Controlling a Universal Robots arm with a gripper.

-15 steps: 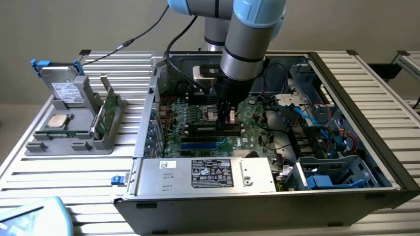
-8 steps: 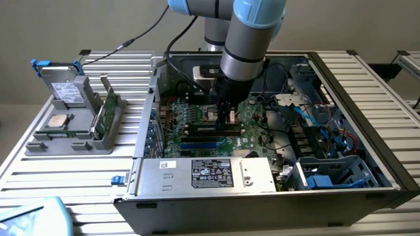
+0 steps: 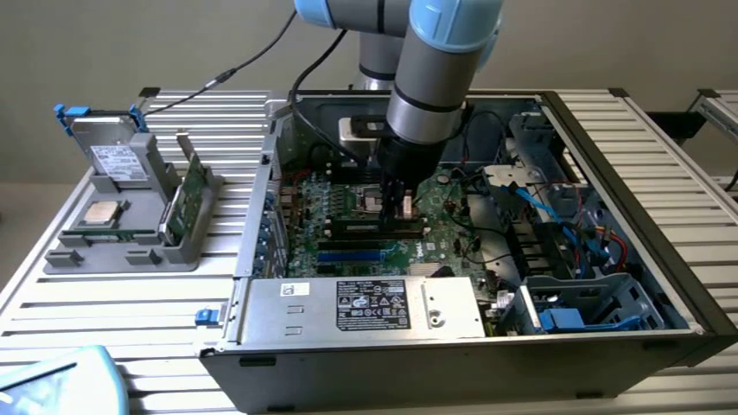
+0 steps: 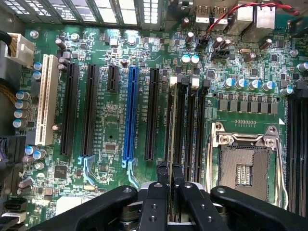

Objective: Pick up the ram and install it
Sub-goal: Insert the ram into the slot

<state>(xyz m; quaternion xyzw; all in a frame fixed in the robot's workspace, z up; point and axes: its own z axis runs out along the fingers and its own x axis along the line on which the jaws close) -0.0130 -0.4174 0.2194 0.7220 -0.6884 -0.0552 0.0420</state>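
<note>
Gripper (image 4: 170,169) nearly closed, clamped on edge-on ram (image 4: 170,120), at black memory slots (image 4: 192,130)

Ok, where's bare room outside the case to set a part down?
Bare slatted table between the grey holder and a light-blue object, beside the case; also the table along the case's side at the exterior view's right. Crowded: inside the case, cables and the jaws shut on the ram over the memory slots.

Nothing legible but "DELL" on the motherboard tbh. Black label (image 3: 372,304) on the PSU (image 3: 452,313) has print, maybe cert logos, too small to read; same for the drive's (image 3: 99,131) white label (image 3: 112,162).
</note>
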